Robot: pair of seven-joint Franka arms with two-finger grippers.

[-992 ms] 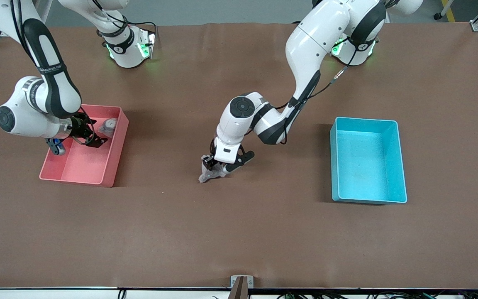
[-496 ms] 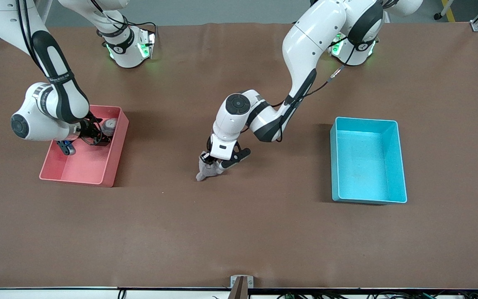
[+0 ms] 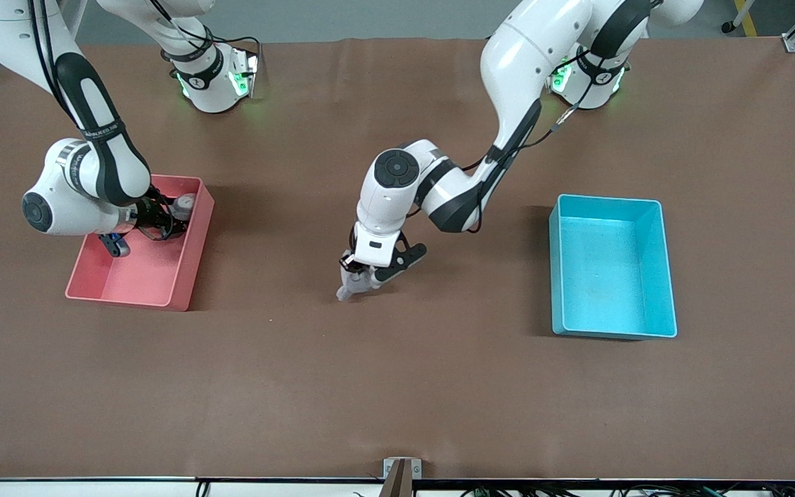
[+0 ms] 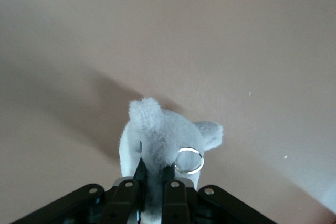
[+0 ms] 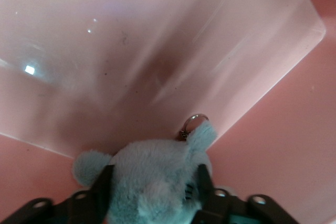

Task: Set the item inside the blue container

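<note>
Clamped tight, the left gripper (image 4: 152, 182) has its fingers pinched into the fur of a small grey plush toy (image 4: 157, 140), a metal key ring (image 4: 189, 160) glinting beside them. From the front, that left gripper (image 3: 359, 275) sits over the bare middle of the brown table (image 3: 397, 386), and the toy (image 3: 349, 286) hangs from it low to the surface; whether it has cleared the table I can't quite tell.

Over at the right arm's end, the right gripper (image 5: 152, 192) is down inside the pink bin (image 3: 128, 276), its fingers set on either side of a second grey plush toy (image 5: 152, 177). They touch the fur on both sides, but whether that is a firm hold I cannot tell.

So the step in hand looks like the pickup: item gripped, transport not yet made. The blue container (image 3: 611, 324) sits empty toward the left arm's end of the table, well apart from the held toy. The next move, I'd judge, calls for lifting the toy high enough to clear the container's wall, carrying it across over the opening, and only then letting go. A shallow pinch on soft fur could slip on the way.
</note>
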